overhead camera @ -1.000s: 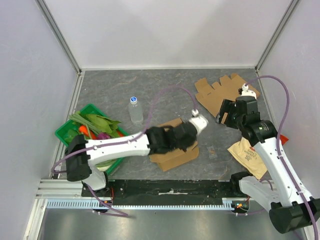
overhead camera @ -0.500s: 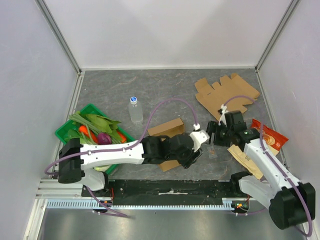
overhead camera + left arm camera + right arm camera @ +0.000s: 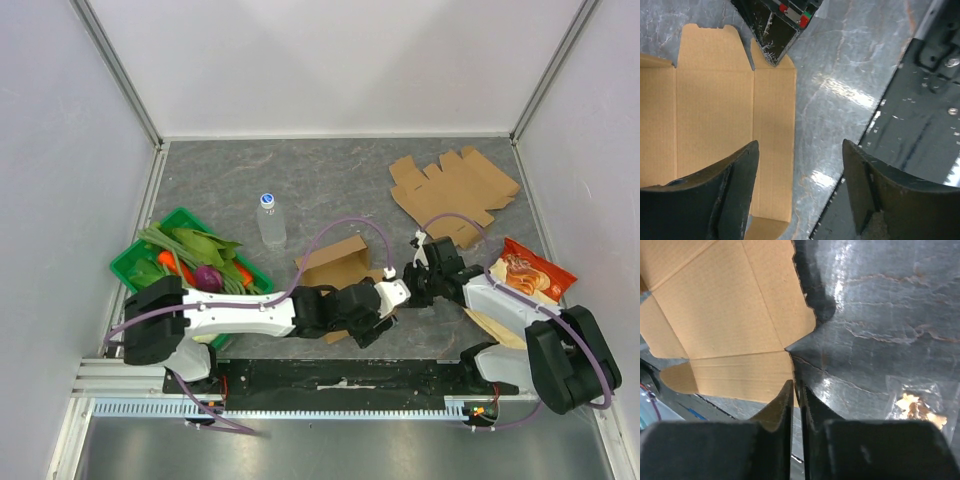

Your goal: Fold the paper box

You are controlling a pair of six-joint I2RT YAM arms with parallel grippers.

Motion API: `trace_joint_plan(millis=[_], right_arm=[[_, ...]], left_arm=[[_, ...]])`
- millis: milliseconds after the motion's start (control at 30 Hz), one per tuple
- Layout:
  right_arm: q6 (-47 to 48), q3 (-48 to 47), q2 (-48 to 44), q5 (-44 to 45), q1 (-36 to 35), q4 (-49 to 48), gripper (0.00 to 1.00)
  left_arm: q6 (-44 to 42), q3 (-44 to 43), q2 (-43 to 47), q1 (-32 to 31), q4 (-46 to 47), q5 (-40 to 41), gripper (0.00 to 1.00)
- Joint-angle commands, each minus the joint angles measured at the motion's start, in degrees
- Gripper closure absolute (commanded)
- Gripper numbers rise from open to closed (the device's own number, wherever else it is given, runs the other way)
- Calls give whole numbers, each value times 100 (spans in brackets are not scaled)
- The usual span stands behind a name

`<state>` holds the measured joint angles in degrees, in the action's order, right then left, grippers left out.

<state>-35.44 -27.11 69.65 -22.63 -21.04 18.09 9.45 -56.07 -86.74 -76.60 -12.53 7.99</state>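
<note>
— under the white walls [image 3: 330,60], what is the floor like?
— a dark grey marbled table [image 3: 230,180]. a green basket [image 3: 176,214] of vegetables sits at the left, a bottle [image 3: 270,220] near it, and a flat cardboard blank [image 3: 450,190] at the far right.
— what has changed in the last second?
— the right gripper [image 3: 795,384] was up by the blank and has come down to the paper box [image 3: 335,262]. the left gripper [image 3: 800,150] was shut over the box, and its fingers now stand wide apart.
— and the box?
— near the centre front. one left finger [image 3: 735,170] hangs over its flap, the other over bare table. the right fingers [image 3: 775,410] are nearly together at the flap's edge. whether they pinch it i cannot tell.
</note>
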Motion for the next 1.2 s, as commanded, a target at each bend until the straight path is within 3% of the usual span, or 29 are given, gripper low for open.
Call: trace_joint_plan(millis=[0, 33, 200, 367, 467, 567, 600, 700, 733, 767, 867, 933, 1033, 1100, 1167], right_arm=[[-270, -39, 84, -214, -32, -561, 100], [-314, -92, -3, -285, -23, -482, 100], [-569, -557, -452, -435, 64, 255, 100], [-552, -716, -531, -926, 179, 651, 100], [-534, -786, -592, -1138, 223, 810, 100], [-350, -961, -663, -963, 232, 1090, 100], [-289, -1015, -680, -919, 275, 1187, 100], [-43, -1278, -777, -745, 504, 1294, 84], [54, -1392, -856, -525, 643, 1390, 74], [342, -1689, -909, -279, 714, 1625, 51], [713, -2296, -1137, 1494, 970, 2215, 7], [749, -2421, -1138, 2504, 1092, 2435, 2], [618, -2492, -769, 3079, 1119, 2760, 6], [713, -2282, -620, 3028, 1119, 2744, 7], [749, -2079, -601, 2967, 1102, 2683, 10]], left_arm=[[-892, -227, -606, -118, 313, 790, 19], [-936, -298, -877, -162, 287, 1166, 15], [-1569, -685, -1433, -487, 23, 2047, 11], [-1876, -835, -1785, -567, 49, 3514, 18], [-2174, -870, -1969, -576, 233, 4017, 31], [-2229, -923, -2031, -584, 234, 4071, 61], [-2211, -949, -1970, -576, 199, 4018, 76], [-1966, -1115, -1882, -584, -81, 3772, 98], [-1878, -1203, -1821, -576, -204, 3589, 98], [-1677, -1300, -1777, -567, -545, 3456, 98], [-766, -1984, -1662, -471, -1563, 3008, 98], [60, -2564, -1557, -383, -2102, 2693, 98], [1019, -3303, -1460, -93, -2981, 2174, 98], [1391, -3612, -1302, 214, -3306, 1901, 98], [1936, -3613, -1005, 715, -3317, 1120, 98]])
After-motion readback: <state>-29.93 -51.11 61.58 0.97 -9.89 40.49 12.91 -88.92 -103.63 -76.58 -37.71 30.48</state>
